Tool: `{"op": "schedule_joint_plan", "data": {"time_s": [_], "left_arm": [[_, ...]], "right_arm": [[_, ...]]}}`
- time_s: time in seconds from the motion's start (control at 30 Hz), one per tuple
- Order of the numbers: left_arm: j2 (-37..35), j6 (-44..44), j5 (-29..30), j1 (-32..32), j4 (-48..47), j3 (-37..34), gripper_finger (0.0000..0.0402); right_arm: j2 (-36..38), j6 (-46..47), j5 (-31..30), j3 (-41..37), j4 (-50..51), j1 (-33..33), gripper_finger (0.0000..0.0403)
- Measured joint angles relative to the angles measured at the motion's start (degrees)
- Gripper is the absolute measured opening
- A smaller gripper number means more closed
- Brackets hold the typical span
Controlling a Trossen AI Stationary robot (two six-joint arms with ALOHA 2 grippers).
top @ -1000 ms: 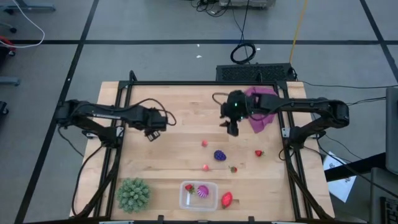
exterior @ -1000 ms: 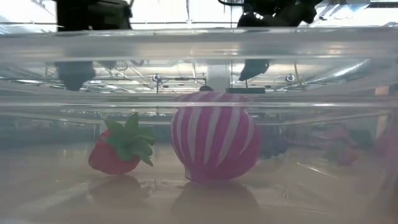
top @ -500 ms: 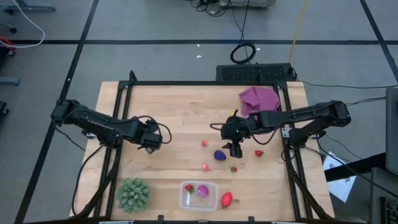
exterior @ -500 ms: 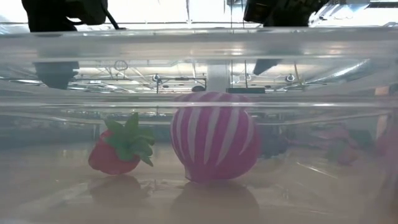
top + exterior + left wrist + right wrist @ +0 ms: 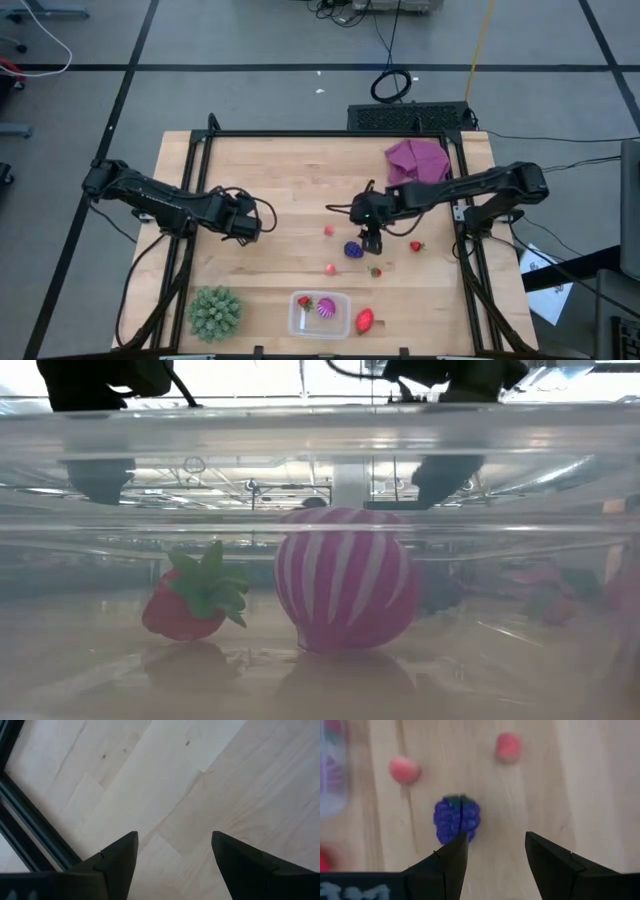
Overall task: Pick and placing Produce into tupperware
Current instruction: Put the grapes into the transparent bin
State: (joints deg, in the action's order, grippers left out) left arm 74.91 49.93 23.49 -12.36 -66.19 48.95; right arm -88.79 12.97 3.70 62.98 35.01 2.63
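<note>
**Right claw drops in beside the grape bunch**

The right claw (image 5: 372, 243) now hangs just beside the dark purple grape bunch (image 5: 354, 249) near the middle of the desk (image 5: 290, 170). A second ago it was up by the purple cloth (image 5: 417, 158) at the far right corner; half a second ago it had already come most of the way, and since then it has eased a little closer. In the right wrist view its two fingers (image 5: 449, 862) stand parted with bare wood between them, and the grape bunch (image 5: 457, 818) lies just off one fingertip, not between them. Two small pink-red pieces (image 5: 404, 769) lie beyond it on the wood.

The left claw (image 5: 243, 222) waits over the left half of the desk, fingers (image 5: 117, 857) spread and holding nothing; it has swung slightly nearer the front since a second ago and has barely shifted in the last half second.

The clear tupperware (image 5: 319, 314) sits at the front edge, unmoved. Inside it are a red strawberry (image 5: 193, 603) and a magenta striped ball (image 5: 346, 590), side by side but apart. Outside the box, a larger strawberry (image 5: 365, 320) lies just to its right, and two small strawberries (image 5: 416, 245) lie farther back. The spiky green ball (image 5: 214, 312) rests at the front left.
</note>
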Motion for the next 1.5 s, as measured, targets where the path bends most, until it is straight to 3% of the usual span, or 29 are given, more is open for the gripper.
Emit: {"op": "schedule_joint_plan", "data": {"time_s": [0.13, 0.63, 1.03, 1.3, 1.5], "left_arm": [[0.0, -0.1, 0.0, 0.0, 0.0, 0.0, 0.0260], [0.0, 0.2, -0.4, 0.0, 0.3, 0.0, 0.0260], [0.0, 0.1, -0.7, 0.0, 0.3, 0.0, 0.0263], [0.0, 0.0, -1.0, 0.0, 0.3, 0.0, 0.0266], [0.0, -0.2, -1.0, 0.0, 0.2, 0.0, 0.0260]], "right_arm": [[-2.0, 0.3, 3.8, 0.0, 0.0, 0.0, 0.0187], [-3.3, 2.8, 7.1, 0.0, -0.1, -1.3, 0.0188], [-3.3, 3.5, 7.3, 0.0, -2.6, -0.3, 0.0254], [-4.3, 5.2, 7.5, 0.0, -5.5, 1.3, 0.0258], [-9.0, 5.2, 10.0, 0.0, -6.8, 1.6, 0.0258]]}}
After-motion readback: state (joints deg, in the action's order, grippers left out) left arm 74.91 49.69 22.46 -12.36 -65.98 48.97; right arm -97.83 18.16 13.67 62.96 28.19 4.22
